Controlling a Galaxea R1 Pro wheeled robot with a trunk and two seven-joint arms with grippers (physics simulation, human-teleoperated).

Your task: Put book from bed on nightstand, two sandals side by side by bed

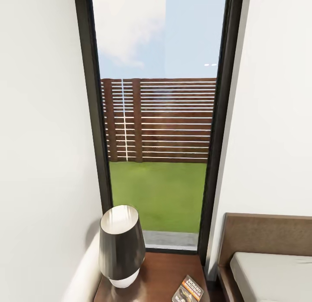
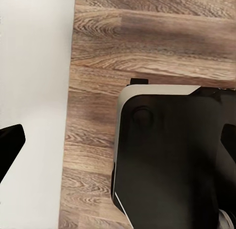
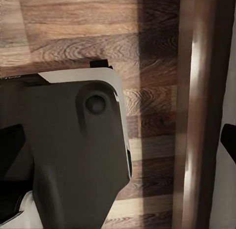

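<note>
Head view: nightstand [image 1: 162, 274] carries the book [image 1: 189, 290], orange-banded with a dark cover, right of a lamp [image 1: 121, 246]. Claw states of both grippers: open.

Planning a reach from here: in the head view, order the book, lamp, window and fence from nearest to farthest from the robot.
1. Book, front right of the nightstand; the lamp, on its left, is too close to call against it.
2. Window, straight behind the nightstand.
3. Fence, outside, beyond the lawn.
</note>
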